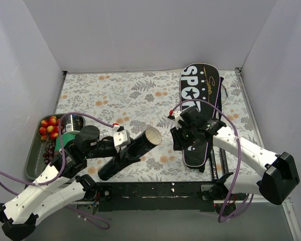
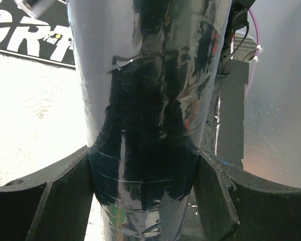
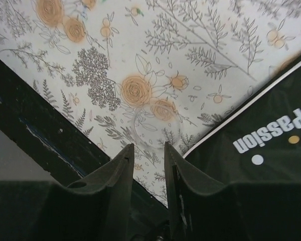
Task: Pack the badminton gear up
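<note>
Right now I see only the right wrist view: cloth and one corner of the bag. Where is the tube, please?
Observer: The left gripper has its jaws shut on the tube, to the left of the bag.
Operator: How does the tube lie?
Observer: It is slanted. Its pale round end points toward the bag but stays apart from it.
Operator: Is anything else on the left?
Observer: Yes, a tray with fruit sits at the far left.

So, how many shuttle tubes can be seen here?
1. The dark shuttle tube is gripped by the left claw, left of the racket bag. Another could be hidden inside the bag.
</note>
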`<state>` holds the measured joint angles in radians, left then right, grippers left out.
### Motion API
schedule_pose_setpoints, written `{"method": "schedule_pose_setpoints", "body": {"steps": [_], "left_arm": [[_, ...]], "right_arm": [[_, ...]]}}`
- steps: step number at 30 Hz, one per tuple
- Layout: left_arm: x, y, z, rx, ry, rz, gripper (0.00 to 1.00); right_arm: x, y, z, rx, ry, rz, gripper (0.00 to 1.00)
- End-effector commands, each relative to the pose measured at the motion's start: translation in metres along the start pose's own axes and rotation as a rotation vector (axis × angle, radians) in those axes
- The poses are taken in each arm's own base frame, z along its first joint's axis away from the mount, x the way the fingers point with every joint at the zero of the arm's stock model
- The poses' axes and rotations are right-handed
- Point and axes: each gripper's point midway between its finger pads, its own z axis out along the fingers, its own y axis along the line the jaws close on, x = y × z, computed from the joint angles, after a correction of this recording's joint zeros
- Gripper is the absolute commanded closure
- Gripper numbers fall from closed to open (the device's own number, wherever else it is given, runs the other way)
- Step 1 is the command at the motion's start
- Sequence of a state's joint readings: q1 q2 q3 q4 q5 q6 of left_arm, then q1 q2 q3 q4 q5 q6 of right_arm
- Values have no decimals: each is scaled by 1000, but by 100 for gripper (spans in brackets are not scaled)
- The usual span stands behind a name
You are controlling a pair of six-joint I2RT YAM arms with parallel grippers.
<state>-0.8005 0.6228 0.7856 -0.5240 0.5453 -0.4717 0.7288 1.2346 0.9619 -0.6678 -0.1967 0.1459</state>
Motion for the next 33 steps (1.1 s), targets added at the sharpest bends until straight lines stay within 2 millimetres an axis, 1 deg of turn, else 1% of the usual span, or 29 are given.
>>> {"method": "schedule_pose_setpoints", "body": {"steps": [1,3,4,5,7,8,10,15,18,20,22,23,27,31,32,33], "left_arm": [[-18,2,-5,-18,-49,27,82],[-15,2,-4,-16,-47,22,82],[-15,2,-4,-16,-48,22,82],[-15,2,-3,-16,-49,19,81],[-15,2,-3,-16,-49,15,81],[-16,3,-2,-18,-53,16,81],[-16,3,-2,-21,-53,8,81],[-17,2,-3,-20,-57,7,80],[-16,2,-3,-20,-55,5,80],[-16,2,-3,-21,-54,3,80],[-14,2,-3,-22,-48,1,80],[-15,1,-4,-21,-53,2,80],[-15,2,-6,-25,-52,6,80],[-15,2,-6,-28,-49,8,80],[-14,2,-6,-29,-47,7,80],[-14,2,-6,-29,-46,8,80]], "right_arm": [[14,13,9,-57,-10,42,62],[23,17,13,-58,3,44,62],[29,23,17,-73,12,43,62],[39,23,23,-68,36,45,62],[49,29,29,-70,58,46,62],[53,27,32,-51,65,47,62],[56,29,35,-36,67,37,62],[56,20,40,37,67,26,57],[59,23,47,35,75,27,57],[64,23,53,44,95,28,57],[64,27,57,42,98,22,56],[67,26,60,56,113,20,56],[69,30,66,80,137,-10,56],[77,30,73,92,174,-22,56],[77,24,76,125,170,-27,56],[78,25,77,129,174,-29,56]]}}
